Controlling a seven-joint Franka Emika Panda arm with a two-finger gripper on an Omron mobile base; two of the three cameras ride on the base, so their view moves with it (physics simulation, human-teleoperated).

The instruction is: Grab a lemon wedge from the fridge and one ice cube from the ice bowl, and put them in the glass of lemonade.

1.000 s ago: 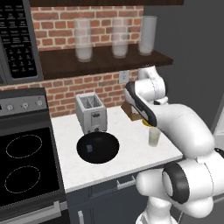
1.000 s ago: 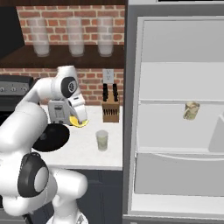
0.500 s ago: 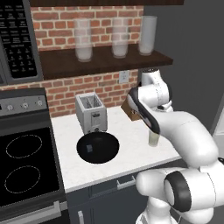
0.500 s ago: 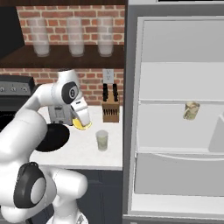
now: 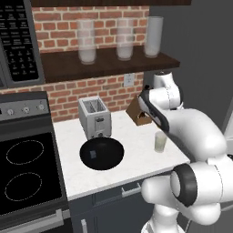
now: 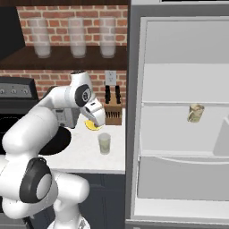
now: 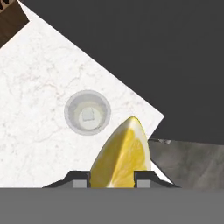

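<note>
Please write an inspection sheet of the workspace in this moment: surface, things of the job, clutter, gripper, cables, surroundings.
Surface: white marble counter between the stove and the fridge.
Job's things: lemon wedge held above the counter; glass of lemonade upright near the counter's front edge, with a small cube showing in it in the hand view; ice bowl in front of the toaster, one ice cube in it; fridge door open.
Clutter: knife block at the brick wall.
Gripper: gripper shut on the lemon wedge, beside the glass, not over it.
Cables: nothing seen.
Surroundings: three frosted glasses on a wooden shelf; a jar on a fridge shelf.
</note>
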